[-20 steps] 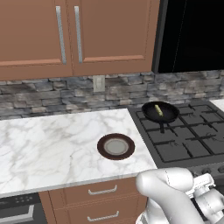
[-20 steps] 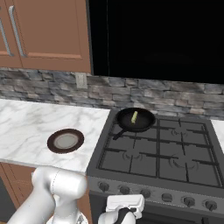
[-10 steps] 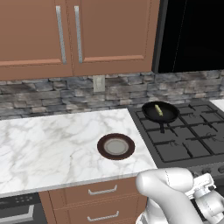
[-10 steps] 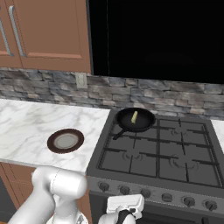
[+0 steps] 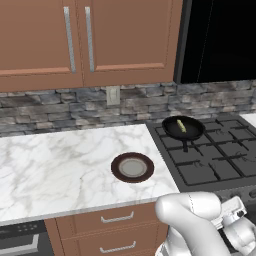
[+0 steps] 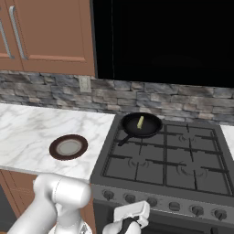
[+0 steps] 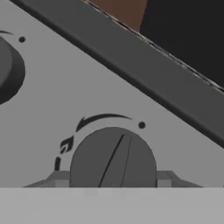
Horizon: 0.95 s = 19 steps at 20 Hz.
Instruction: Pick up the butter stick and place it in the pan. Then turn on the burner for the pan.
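Right up close in the hand view, a round dark knob (image 7: pixel 113 158) sits at the bottom centre of the frame, a raised bar running across its face, with a flame mark and a curved arc printed on the grey panel (image 7: pixel 57 83) around it. The gripper (image 7: pixel 113 180) straddles that knob: one grey finger tip (image 7: pixel 54 178) peeks out just left of it, the other just right, jaws partly spread with the knob between them. Whether the pads actually press the knob, I cannot tell. A second knob (image 7: pixel 9 68) shows at the left edge.

Pulling back to the right base view, the hand hangs at the bottom centre, down in front of the stove's row of knobs (image 6: pixel 173 206). Above them spreads the dark stovetop (image 6: pixel 183 160) with its black grates.

Further back, at the upper left corner of the stovetop, the pan (image 6: pixel 140 125) rests on the burner (image 6: pixel 140 132), and the butter stick (image 6: pixel 140 122) lies inside it. In the left base view the butter stick (image 5: pixel 181 126) shows in the pan (image 5: pixel 183 128) at right of centre.

Left of the stove, a brown-rimmed plate (image 6: pixel 68 146) sits on the marble counter (image 6: pixel 32 132).
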Motion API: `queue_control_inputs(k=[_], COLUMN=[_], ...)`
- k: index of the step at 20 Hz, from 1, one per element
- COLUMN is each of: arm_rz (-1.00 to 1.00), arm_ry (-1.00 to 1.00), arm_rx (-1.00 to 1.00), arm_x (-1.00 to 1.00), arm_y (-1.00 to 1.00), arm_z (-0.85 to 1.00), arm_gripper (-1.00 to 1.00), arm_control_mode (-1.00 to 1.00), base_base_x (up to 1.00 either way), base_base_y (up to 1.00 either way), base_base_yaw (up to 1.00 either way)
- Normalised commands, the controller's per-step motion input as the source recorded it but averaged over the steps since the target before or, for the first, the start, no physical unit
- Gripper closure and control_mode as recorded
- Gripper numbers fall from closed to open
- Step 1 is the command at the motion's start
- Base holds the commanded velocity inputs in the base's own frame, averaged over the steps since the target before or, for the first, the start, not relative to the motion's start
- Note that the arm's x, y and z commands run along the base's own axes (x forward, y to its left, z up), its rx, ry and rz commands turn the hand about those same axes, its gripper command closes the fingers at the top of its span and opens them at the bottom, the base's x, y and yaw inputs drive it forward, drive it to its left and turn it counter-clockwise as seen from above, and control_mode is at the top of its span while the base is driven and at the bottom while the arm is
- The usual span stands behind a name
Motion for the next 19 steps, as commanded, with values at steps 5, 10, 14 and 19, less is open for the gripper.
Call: queue_control_inputs(k=[5,10,14,19], arm_rz=[0.08,0.1,0.11,0.11], arm_ry=[-0.08,-0.09,-0.08,-0.05], arm_rx=[-0.32,-0.32,-0.31,-0.29], arm_x=[-0.19,-0.2,-0.21,-0.2], arm_y=[0.0,0.0,0.0,0.0], arm_z=[0.12,0.11,0.09,0.03], arm_gripper=[1.0,1.0,1.0,1.0], arm_control_mode=[-1.0,-1.0,-1.0,-1.0], base_base_x=[0.0,0.0,0.0,0.0], base_base_y=[0.0,0.0,0.0,0.0], base_base_yaw=[0.0,0.0,0.0,0.0])
